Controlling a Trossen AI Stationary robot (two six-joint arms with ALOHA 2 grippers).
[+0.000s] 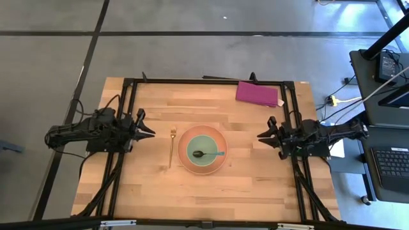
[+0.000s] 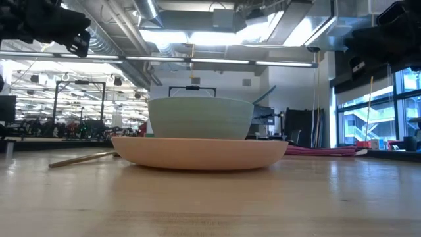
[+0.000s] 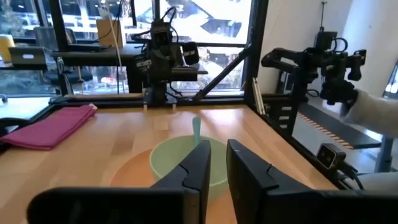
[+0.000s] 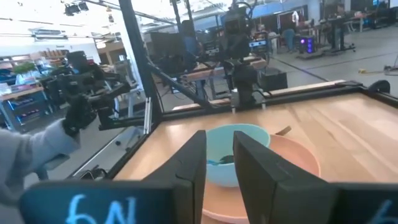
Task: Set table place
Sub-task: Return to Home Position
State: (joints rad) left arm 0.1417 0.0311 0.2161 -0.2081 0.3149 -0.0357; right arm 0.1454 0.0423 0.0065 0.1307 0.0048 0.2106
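Observation:
The round orange plate [image 1: 203, 151] lies flat on the table's middle. The pale green bowl [image 1: 206, 151] stands on it, and the spoon [image 1: 208, 154] lies in the bowl with its light blue handle toward the right. The gold fork [image 1: 171, 146] lies flat on the wood just left of the plate. My left gripper [image 1: 151, 133] hovers at the table's left side, nearly closed and empty. My right gripper [image 1: 261, 135] hovers at the right side, open and empty. Both point toward the plate.
A flat magenta rectangle [image 1: 258, 93] lies at the table's far right corner. The black rail frame [image 1: 204, 80] runs around the work area. Bare wood lies in front of the plate toward the near edge.

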